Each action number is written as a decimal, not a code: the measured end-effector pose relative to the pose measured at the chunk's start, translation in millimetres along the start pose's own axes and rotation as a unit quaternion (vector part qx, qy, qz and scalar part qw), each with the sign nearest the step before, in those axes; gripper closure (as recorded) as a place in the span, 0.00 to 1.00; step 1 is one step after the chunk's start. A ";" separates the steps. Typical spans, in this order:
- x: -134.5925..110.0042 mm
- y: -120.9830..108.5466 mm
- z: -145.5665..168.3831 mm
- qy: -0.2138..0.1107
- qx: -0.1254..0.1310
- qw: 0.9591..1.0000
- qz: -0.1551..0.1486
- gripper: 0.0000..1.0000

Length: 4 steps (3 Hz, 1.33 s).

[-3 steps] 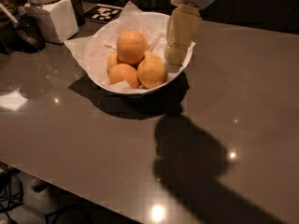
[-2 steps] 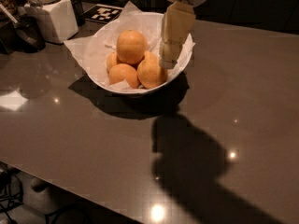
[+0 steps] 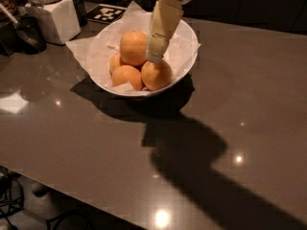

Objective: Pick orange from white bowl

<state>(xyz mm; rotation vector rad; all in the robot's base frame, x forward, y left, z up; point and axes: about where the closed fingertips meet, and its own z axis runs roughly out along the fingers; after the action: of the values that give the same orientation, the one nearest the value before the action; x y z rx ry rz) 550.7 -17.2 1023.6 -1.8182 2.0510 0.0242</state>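
The white bowl [image 3: 189, 56], lined with crumpled white paper, stands on the grey table at the upper middle of the camera view. Several oranges lie in it. The largest, roundest orange [image 3: 133, 47] sits on top at the left. Two lower ones lie in front, one at the front left [image 3: 127, 76] and one at the front right [image 3: 157, 75]. My gripper [image 3: 155, 56] hangs from the top of the view above the bowl, its pale tip just above the front right orange and right beside the top orange.
A boxy white canister [image 3: 53, 14] with a stacked lid stands at the back left. A dark utensil holder [image 3: 29, 31] is beside it. A black-and-white marker card [image 3: 107, 13] lies behind the bowl. The table's front edge runs along the lower left.
My gripper has moved left above the bowl, from the bowl's right rim to just above the front right orange. The oranges have not moved.
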 end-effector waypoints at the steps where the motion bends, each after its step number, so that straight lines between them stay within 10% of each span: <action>1: -19.9 -16.4 7.2 -0.014 -0.010 1.000 0.021 0.04; 4: -32.0 -48.0 50.6 -0.037 -0.071 0.993 0.084 0.11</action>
<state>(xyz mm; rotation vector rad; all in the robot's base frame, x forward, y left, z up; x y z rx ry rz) 613.3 19.5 998.5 -1.6903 2.1923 0.2865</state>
